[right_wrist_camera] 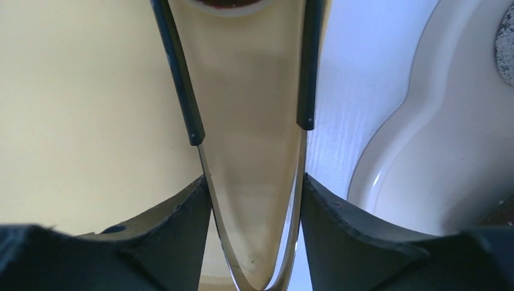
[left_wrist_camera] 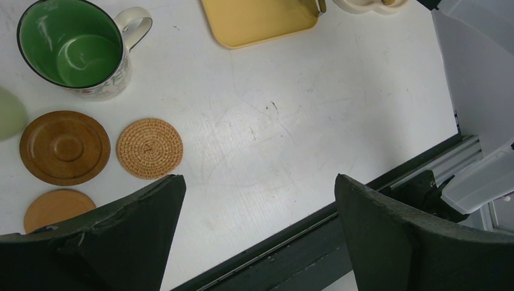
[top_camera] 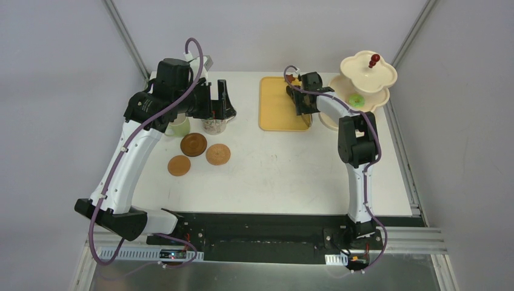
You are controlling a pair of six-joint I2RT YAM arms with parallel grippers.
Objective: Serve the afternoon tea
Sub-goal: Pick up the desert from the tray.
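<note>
Right tool (right_wrist_camera: 254, 182) grips the tongs (right_wrist_camera: 182, 91) — their long axis points straight at a pastry (right_wrist_camera: 227, 5) on the tray (right_wrist_camera: 91, 91), stand (right_wrist_camera: 436, 151) just right; left tool (left_wrist_camera: 259, 179) wide, empty.

White table (top_camera: 273, 182), scuffed. On it: yellow tray (top_camera: 276, 115) far ctr; tiered stand (top_camera: 359, 71) far R; green-lined mug (left_wrist_camera: 70, 51) and pale mug (top_camera: 180, 128) far L; dark coaster (top_camera: 193, 144), woven coaster (top_camera: 218, 154), plain coaster (top_camera: 179, 165) close together, nearer.

table (top_camera: 285, 176), read from centre | tray (top_camera: 276, 112) at 12 o'clock | tiered stand (top_camera: 388, 76) just beside tray's 3 o'clock, pastry (top_camera: 356, 100) on its middle tier | tongs (right_wrist_camera: 180, 79) over tray's 3 o'clock edge | patterned mug (top_camera: 214, 125) at 10 o'clock, second mug (top_camera: 179, 127) at its 9 o'clock | three coasters (top_camera: 193, 144) clustered at the mugs' 6 o'clock
</note>
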